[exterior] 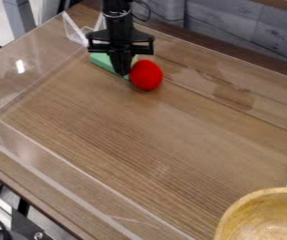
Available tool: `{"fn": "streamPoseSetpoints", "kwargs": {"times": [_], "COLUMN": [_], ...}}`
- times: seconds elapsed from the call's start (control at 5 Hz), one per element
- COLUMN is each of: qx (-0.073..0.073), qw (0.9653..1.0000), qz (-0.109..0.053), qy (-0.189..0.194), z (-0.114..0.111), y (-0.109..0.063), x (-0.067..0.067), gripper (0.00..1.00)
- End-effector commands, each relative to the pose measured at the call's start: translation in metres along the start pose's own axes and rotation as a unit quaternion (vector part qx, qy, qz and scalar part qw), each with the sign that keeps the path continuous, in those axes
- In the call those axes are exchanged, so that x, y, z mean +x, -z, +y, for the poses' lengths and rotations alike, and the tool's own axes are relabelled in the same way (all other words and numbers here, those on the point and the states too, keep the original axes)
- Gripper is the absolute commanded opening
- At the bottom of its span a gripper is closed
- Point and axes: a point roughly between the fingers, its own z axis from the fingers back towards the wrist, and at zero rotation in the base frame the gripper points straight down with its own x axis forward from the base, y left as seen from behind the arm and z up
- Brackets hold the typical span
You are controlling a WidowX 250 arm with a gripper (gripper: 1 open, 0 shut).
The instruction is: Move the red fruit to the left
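Camera view, from above and in front: gripper (120,67) pointing straight down near the far left part of the wooden table (146,141), jaws pressed together, nothing between them. Red fruit (146,74) lying on the wood right beside the fingertips, on their right side, touching or almost touching; not lifted, not clamped. Green block (105,63) flat on the table just behind and left of the gripper, partly hidden by it. Clear plastic walls (34,56) around the work area, rim of a wooden bowl (265,217) at the bottom right corner, well apart.

Step in hand, as a judgement: pushing the fruit sideways with closed fingers, not carrying it. Fruit already far toward the left, so probably near the end. Next move: either one more short nudge left, taking care not to roll the round fruit away or into the green block, or lifting straight up and away.
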Motion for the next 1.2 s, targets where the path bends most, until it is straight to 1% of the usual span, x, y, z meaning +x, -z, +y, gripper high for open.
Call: {"fn": "streamPoseSetpoints", "kwargs": {"times": [0.0, 0.4, 0.8, 1.0], "qx": [-0.005, -0.004, -0.001, 0.001], "qw": [0.9989, 0.9982, 0.9981, 0.9983], "qz": [-0.045, -0.048, -0.049, -0.05], "qy": [-0.015, -0.036, -0.037, -0.032], "z": [0.005, 0.008, 0.023, 0.029], "y": [-0.031, -0.046, -0.038, -0.033], "x": [0.009, 0.009, -0.004, -0.002], "gripper": [0.0, 0.0, 0.0, 0.0]}}
